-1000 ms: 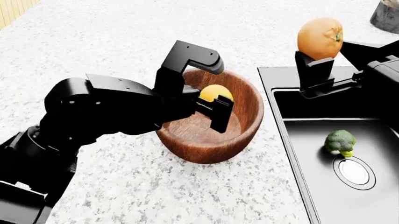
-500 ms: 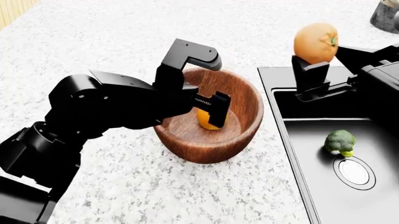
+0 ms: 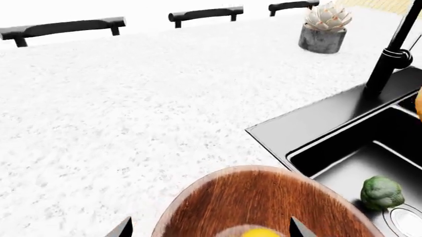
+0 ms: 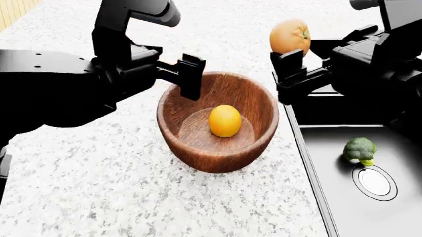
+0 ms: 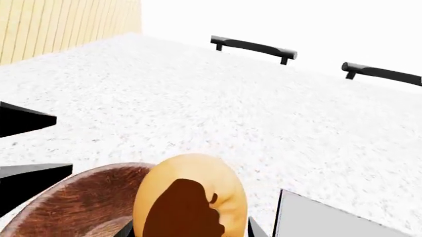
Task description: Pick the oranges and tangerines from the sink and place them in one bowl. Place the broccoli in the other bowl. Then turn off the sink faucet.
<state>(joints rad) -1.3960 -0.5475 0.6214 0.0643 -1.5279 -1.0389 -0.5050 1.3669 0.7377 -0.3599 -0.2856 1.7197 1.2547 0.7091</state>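
My left wrist view alone shows me the faucet [image 3: 390, 54] and a potted succulent [image 3: 323, 27] on the desk [image 4: 132, 197] beyond the sink [image 4: 369, 207]. The wooden bowl [image 4: 197, 148] beside the sink holds the yellow orange [image 4: 225, 120]. My left tool [image 4: 188, 74] hangs spread and empty over the bowl's rim. My right tool [image 4: 288, 57] pinches the tangerine [image 4: 290, 36] above the bowl's sink-side edge. The broccoli [image 4: 360, 150] lies in the sink by the drain [image 4: 374, 182].
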